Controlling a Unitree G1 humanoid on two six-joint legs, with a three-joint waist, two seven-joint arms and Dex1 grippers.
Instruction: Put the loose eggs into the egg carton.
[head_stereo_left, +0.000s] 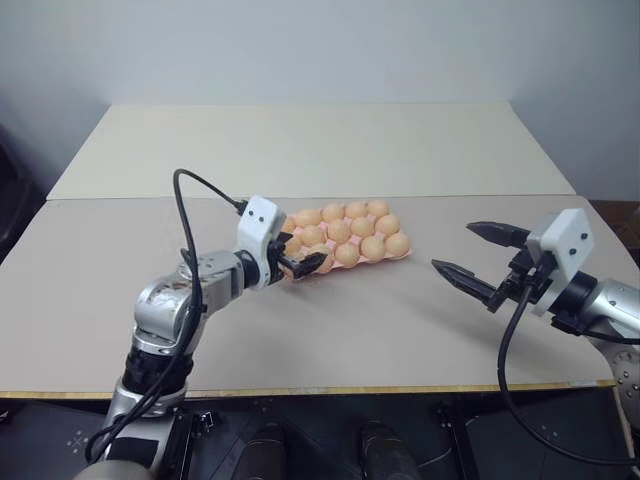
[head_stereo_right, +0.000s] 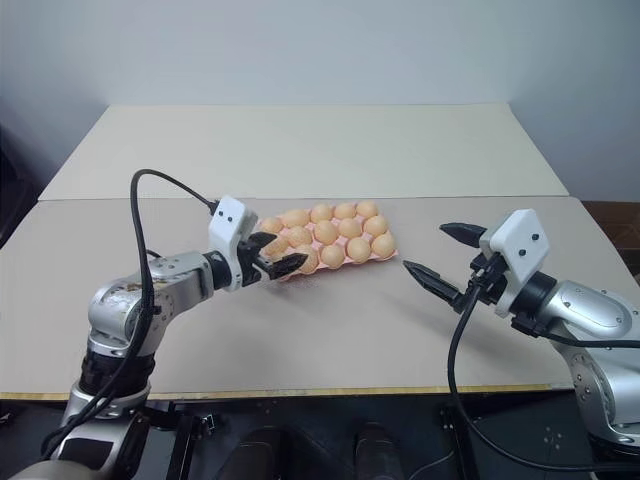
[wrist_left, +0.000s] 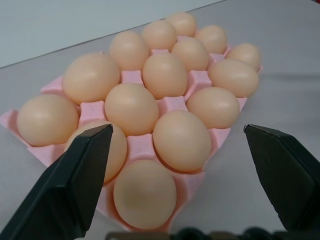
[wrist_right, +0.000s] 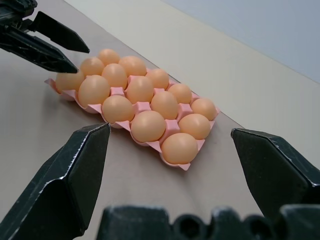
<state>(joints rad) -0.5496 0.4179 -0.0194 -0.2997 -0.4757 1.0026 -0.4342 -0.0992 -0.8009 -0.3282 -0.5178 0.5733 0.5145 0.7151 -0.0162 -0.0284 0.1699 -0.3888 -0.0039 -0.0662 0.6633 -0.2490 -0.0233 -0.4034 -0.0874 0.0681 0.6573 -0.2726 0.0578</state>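
- Egg carton: pink moulded tray, lidless, lying flat on the bench, roughly mid-bench and a little toward the far side. Its long axis runs slantwise, the robot's-left end nearer the robot.
- Eggs: tan-orange, all alike, seated in the carton's cups in three rows. Every cup that can be seen holds one. Count from the left wrist view is fifteen, one of them partly covered by a finger.
- Left hand: at the carton's near-left end, pointing toward it and slightly downward. Its two black fingers stand well apart with nothing between them. In the left wrist view they frame the nearest eggs of the carton. From the head views the fingertips are just at the carton's corner; whether they touch the tray or an egg cannot be told.
- Right hand: held above the bench to the robot's right of the carton, well apart from it, pointing toward it roughly level. Fingers spread wide, empty.
- Right wrist view: the whole carton lies ahead between the spread fingers, with the left hand's black fingertips at its far-left corner.
- Bench surface: pale grey-beige, a second pale panel adjoining behind; a seam runs between them just beyond the carton.
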